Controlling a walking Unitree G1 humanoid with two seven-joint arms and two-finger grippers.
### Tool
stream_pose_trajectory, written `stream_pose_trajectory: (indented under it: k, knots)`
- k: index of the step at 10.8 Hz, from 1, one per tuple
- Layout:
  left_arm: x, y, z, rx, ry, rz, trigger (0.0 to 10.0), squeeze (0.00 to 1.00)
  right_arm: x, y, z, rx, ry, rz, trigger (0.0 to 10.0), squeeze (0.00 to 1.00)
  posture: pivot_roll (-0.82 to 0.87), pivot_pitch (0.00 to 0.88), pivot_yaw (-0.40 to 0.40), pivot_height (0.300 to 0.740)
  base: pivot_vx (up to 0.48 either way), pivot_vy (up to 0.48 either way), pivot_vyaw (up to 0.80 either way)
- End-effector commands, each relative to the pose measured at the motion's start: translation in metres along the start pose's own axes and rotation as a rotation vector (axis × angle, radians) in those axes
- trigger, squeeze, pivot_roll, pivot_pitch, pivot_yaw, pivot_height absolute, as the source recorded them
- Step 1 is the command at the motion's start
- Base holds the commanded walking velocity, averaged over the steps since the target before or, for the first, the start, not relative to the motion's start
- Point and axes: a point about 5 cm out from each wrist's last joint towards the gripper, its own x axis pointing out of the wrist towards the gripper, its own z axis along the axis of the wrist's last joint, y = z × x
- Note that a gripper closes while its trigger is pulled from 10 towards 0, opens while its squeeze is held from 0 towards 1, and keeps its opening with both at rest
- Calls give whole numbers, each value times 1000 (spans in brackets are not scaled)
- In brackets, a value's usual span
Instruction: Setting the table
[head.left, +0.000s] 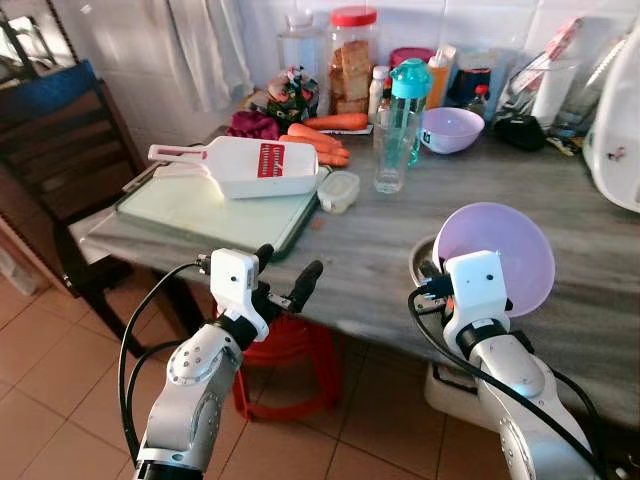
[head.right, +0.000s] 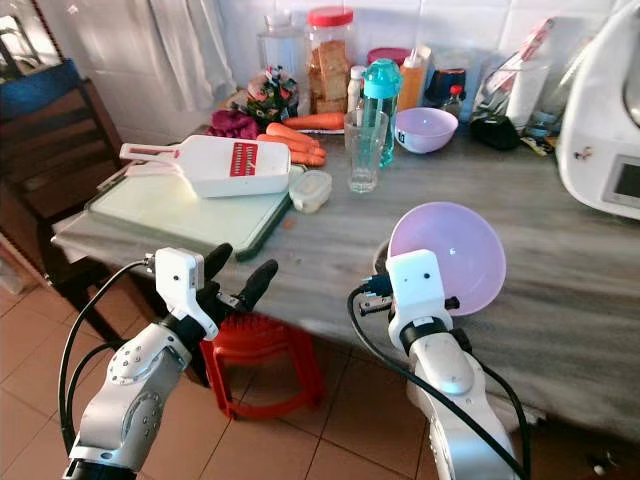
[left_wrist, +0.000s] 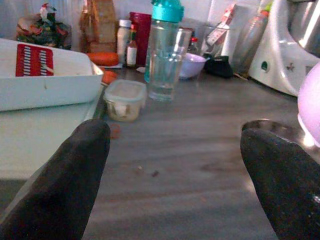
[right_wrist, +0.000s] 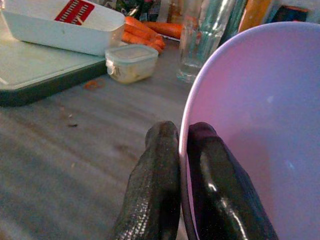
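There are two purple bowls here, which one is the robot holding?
The near bowl, tilted on edge at the table's front, its rim pinched by the right pincer. The other bowl sits upright at the back among the bottles, untouched.

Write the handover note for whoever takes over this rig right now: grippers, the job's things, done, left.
Right gripper: shut on the rim of the tilted lilac bowl, held above the grey table near its front edge.
Left gripper: open, empty, at the table's front edge.
Second lilac bowl stands at the back; glass mid-table.
Done: one bowl picked up.
Left: set it down, probably lay the rest.
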Motion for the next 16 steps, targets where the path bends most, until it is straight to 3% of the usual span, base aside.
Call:
stream_pose_trajectory:
  k: [1,5,9,12,13,14,16]
  knots:
    - [-1,-1,3,7,-3,-14,10000,0,1,1,5,-6,-24,5,10000,0,-28,0,77,740,390,0,0]
    - [-3,-2,3,5,-7,-13,10000,0,0,2,6,-16,-38,7,10000,0,-29,0,74,740,252,0,0]
    - [-21,11,1,103,13,26,10000,0,-1,7,10,-54,-76,54,10000,0,-21,0,71,740,0,0,0]
    - [-55,25,-9,171,71,-17,10000,0,3,19,22,-116,-160,256,10000,0,-4,0,68,740,0,0,0]
    - [-58,25,-13,207,108,-77,10000,0,9,25,24,-118,-189,335,10000,0,3,0,68,740,0,0,0]
    - [-60,24,-17,184,136,-120,10000,0,17,30,24,-100,-200,400,10000,0,5,0,68,740,0,0,0]
    - [-64,23,-21,199,150,-165,10000,0,31,35,16,-88,-159,449,10000,0,18,0,66,740,0,0,0]
